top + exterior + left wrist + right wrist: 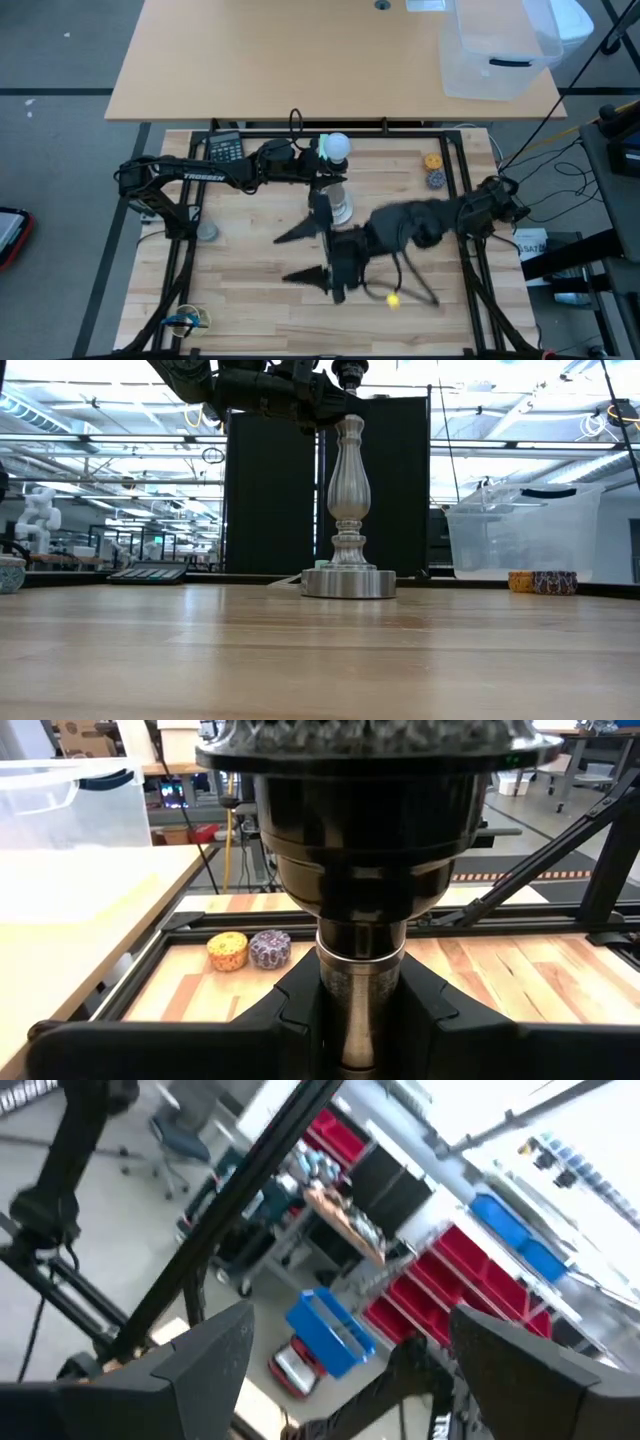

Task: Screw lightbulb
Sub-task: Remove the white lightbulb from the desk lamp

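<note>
A silver stand point(349, 490) stands upright on its round base point(349, 582) at mid-table, with a black socket point(365, 850) at its top. In the high view the white lightbulb point(337, 147) shows right over the stand's top; its screw base is hidden, so I cannot tell whether it sits in the socket. My left gripper point(360, 1020) reaches in from the table's left point(322, 172) and is shut on the stand. My right gripper point(292, 256) hovers high over the table's near middle. It is open point(350, 1370) with nothing between its fingers. My left gripper pinches the stand's silver neck point(360, 982), just below the black socket, between its two fingers point(285, 1015). The fingers come in about level from the table's left and lie across the neck. The stand stays upright with its base on the table.
A clear plastic bin point(495, 50) sits on the far table. On the wooden table a calculator point(226, 148) lies at the far left and two small round tins point(433, 170) at the far right. A grey disc point(207, 232) lies left and a small yellow thing point(393, 298) hangs on my right arm.
</note>
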You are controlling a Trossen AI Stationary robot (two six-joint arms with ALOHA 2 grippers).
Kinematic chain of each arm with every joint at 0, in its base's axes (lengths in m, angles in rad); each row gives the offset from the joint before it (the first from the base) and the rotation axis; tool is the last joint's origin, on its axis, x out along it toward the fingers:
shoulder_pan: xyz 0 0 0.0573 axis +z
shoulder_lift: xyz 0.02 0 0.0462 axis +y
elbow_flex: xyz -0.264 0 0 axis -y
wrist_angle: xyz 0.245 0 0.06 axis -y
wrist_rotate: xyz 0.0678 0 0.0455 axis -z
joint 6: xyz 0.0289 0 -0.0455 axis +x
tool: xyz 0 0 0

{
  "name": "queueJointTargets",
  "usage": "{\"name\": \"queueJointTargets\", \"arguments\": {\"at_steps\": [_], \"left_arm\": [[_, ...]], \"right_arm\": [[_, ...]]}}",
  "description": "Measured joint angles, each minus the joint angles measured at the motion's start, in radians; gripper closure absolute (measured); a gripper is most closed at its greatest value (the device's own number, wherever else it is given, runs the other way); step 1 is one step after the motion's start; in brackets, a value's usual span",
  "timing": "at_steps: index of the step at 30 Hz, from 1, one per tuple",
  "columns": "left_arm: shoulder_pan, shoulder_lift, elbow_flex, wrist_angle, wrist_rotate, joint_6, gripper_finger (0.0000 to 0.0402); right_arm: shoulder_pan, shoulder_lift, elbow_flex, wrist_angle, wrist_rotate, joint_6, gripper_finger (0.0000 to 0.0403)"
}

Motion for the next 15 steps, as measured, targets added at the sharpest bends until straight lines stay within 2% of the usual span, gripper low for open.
{"name": "queueJointTargets", "arguments": {"at_steps": [2, 9, 15], "left_arm": [[0.001, 0.000, 0.000, 0.000, 0.005, 0.001, 0.0331], [0.000, 0.000, 0.000, 0.000, 0.007, -0.002, 0.0331], [0.000, 0.000, 0.000, 0.000, 0.009, -0.008, 0.0331]], "right_arm": [[-0.048, -0.021, 0.000, -0.004, -0.071, 0.020, 0.0081], [-0.233, -0.148, 0.000, -0.102, -0.222, 0.120, 0.0081], [-0.369, -0.298, 0.000, -0.303, -0.273, 0.186, 0.0081]]}}
